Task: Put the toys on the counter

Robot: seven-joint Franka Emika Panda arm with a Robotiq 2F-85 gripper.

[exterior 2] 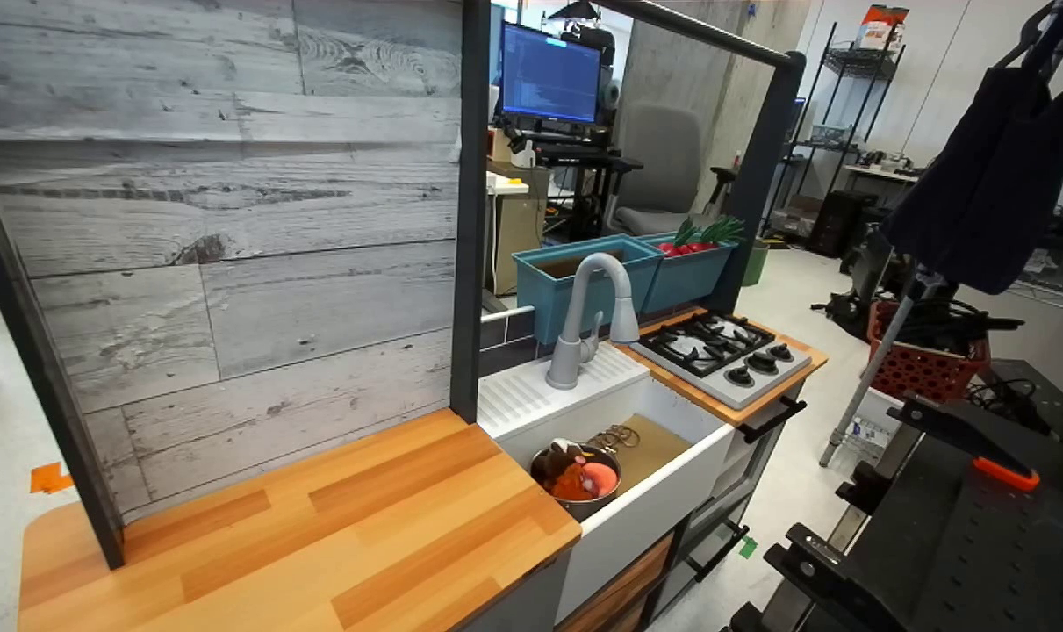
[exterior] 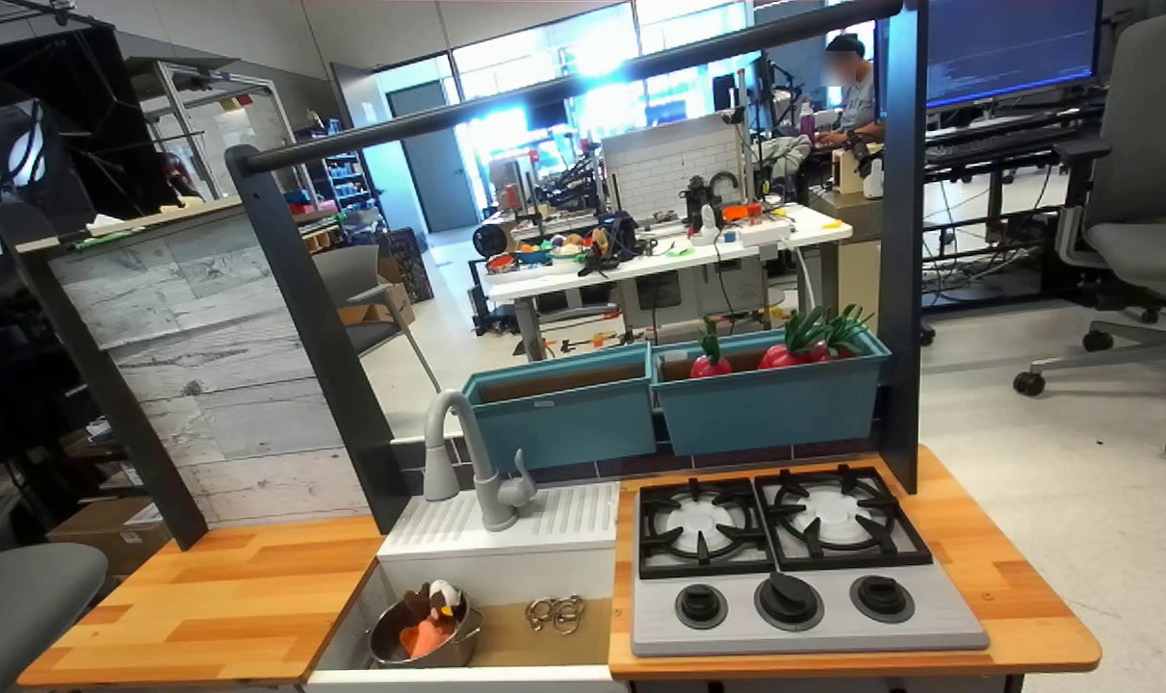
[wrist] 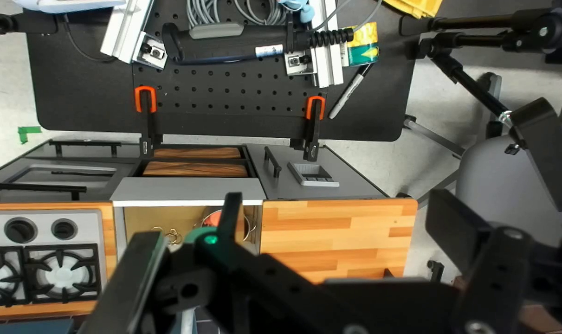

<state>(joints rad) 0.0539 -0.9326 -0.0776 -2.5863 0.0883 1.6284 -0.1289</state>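
Small red-orange toys (exterior: 428,635) lie in a round steel bowl (exterior: 459,653) along with a brown-and-white piece (exterior 2: 559,449); both exterior views look down on them. The bowl sits inside a white rectangular sink (exterior 2: 650,527), at the end next to a flat, light-brown wood-plank counter (exterior 2: 320,544), which is higher than the sink's tan floor (exterior: 539,650). Also on that floor, near the bowl, are several gold-coloured metal rings (exterior: 556,613).

A grey arched faucet (exterior: 498,502) rises from a white ridged ledge (exterior: 583,515) behind the sink. Past the sink's opposite end, a grey stove plate (exterior: 739,626) carries black burner grates (exterior: 813,534) and three black knobs (exterior: 789,602). Behind the faucet and stove, two teal rectangular planters (exterior: 563,423) form a row; the one nearer the stove holds red, radish-shaped vegetables (exterior: 710,367) with green leaves. A panel of whitewashed, wood-grained boards (exterior 2: 233,167) stands at the back of the counter.

The wrist view shows the black gripper (wrist: 292,241) with its two fingers (wrist: 457,225) spread wide apart, the counter's planks visible between them. Part of the gripper hides some of the bowl. Beyond the sink front is a black perforated table (wrist: 216,125) with two orange-ended black clamps (wrist: 312,132) on its edge.
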